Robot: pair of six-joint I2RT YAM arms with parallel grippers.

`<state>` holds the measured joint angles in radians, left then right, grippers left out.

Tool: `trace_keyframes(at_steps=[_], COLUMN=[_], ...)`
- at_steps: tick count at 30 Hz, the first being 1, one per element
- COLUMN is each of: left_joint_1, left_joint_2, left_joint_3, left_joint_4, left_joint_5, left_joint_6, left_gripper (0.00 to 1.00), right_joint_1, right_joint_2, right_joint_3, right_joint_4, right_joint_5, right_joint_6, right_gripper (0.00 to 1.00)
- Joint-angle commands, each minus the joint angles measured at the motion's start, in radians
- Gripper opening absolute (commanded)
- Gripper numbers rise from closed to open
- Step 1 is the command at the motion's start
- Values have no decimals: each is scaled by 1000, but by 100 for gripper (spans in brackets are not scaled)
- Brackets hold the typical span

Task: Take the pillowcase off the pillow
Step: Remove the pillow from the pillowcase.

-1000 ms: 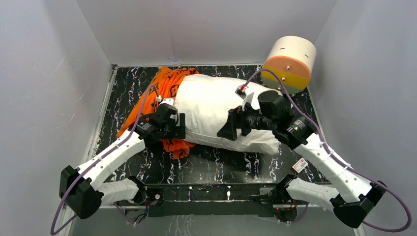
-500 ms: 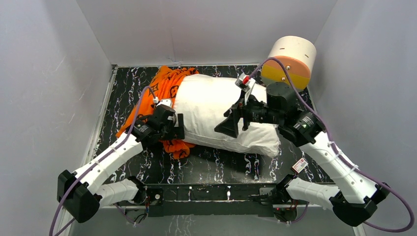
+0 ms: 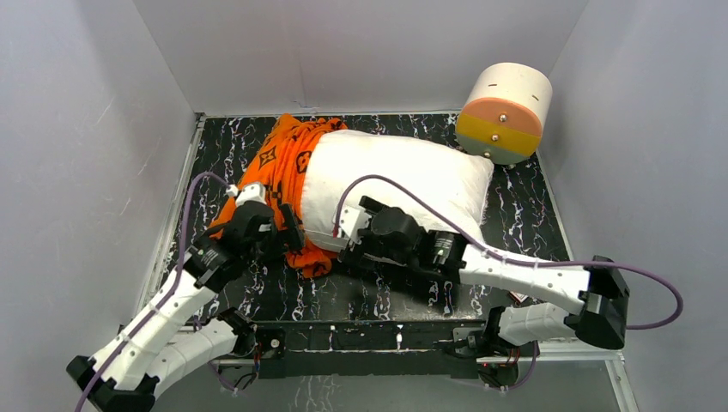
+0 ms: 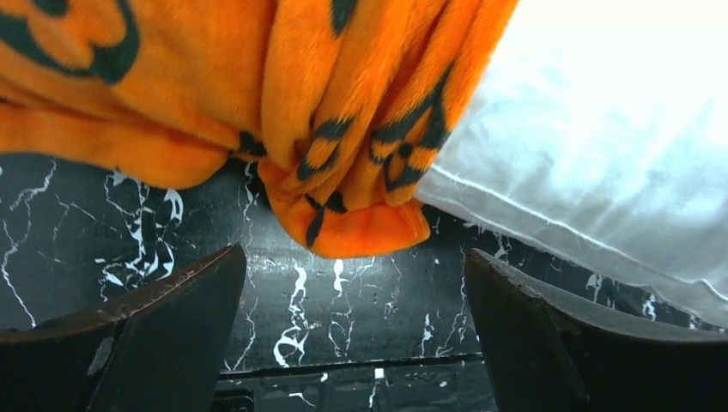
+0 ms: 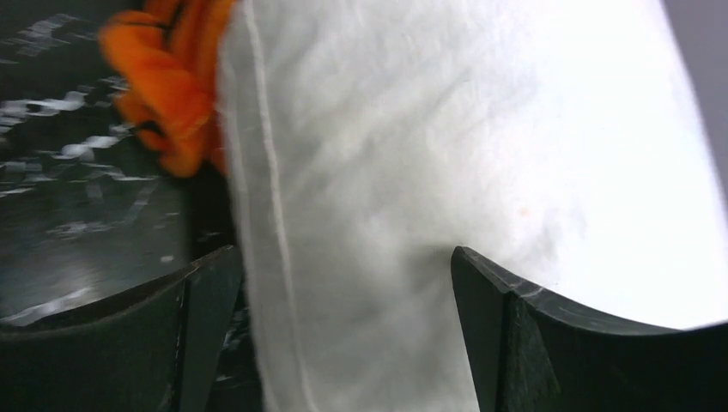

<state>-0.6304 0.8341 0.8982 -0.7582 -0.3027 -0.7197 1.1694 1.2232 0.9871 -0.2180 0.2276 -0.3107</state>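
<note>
Both empty and wide open, left end effector [image 4: 352, 253] faces the bright orange printed fabric pillowcase [image 4: 215, 86], right end effector [image 5: 343, 251] the plump white pillow [image 5: 481, 154], seemingly staged to pull and brace.

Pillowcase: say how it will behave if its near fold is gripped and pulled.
The pillowcase probably goes floppy: it lies in soft folds. Its plush nap likely resists slipping. Bunched at the end of the pillow, it may drag that along.

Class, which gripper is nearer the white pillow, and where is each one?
Right. The right gripper, open, straddles the pillow at its near edge. The left gripper, open, faces the orange pillowcase, with the pillow off to its right.
</note>
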Motion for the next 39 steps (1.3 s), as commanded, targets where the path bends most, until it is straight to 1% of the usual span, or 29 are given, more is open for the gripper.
trace_keyframes(at_steps=[1,3,4,5,6,9,12,13,15,18,22,24,26,28,29,30,31,32,33,34,37,39], left_joint_1=[5,5,5,5,5,5,5,5,5,5,5,5,5,5,5,5,5,5,5,5,5,5], left_joint_2=[-109,-136,-147,-158,-166,-181,-178,-168,-139,-91,-28,8,31,38,39,37,34,31,26,21,1,-13], left_joint_3=[-66,-106,-131,-157,-186,-269,-356,-374,-404,-436,-506,-516,-506,-502,-504,-505,-502,-491,-471,-445,-378,-340], left_joint_4=[-65,-56,-49,-36,-18,68,198,242,330,457,703,776,808,837,859,863,856,824,779,708,565,455], left_joint_5=[29,73,97,121,147,211,250,263,275,260,230,174,103,29,-15,-67,-133,-204,-282,-352,-561,-694], left_joint_6=[-90,-107,-119,-135,-149,-185,-200,-203,-206,-178,-118,-94,-57,-7,19,33,45,52,51,61,108,96], left_gripper=[98,98,98,98,98,98,98,98,98,98,98,98,98,85,76,64,50,22,2,0,0,0], right_joint_1=[40,41,41,41,41,40,39,40,40,39,39,36,27,11,2,-7,-16,-32,-42,-56,-94,-112], right_joint_2=[117,176,196,207,212,213,220,222,221,202,151,135,124,109,99,87,73,59,48,38,5,-29], right_joint_3=[-89,-156,-187,-212,-219,-208,-145,-115,-58,16,71,110,146,165,164,158,146,134,122,113,73,27], right_joint_4=[309,432,483,510,514,508,431,392,319,228,182,132,78,40,28,22,20,20,13,1,-37,-41], right_joint_5=[432,543,567,569,555,534,530,527,517,492,436,410,377,359,355,354,353,348,343,337,322,310], right_joint_6=[-282,-327,-343,-334,-304,-193,-81,-40,28,116,183,214,243,270,278,281,283,284,285,288,289,283], right_gripper=[99,99,98,96,91,57,21,12,0,0,0,0,0,0,0,0,0,0,0,0,0,0])
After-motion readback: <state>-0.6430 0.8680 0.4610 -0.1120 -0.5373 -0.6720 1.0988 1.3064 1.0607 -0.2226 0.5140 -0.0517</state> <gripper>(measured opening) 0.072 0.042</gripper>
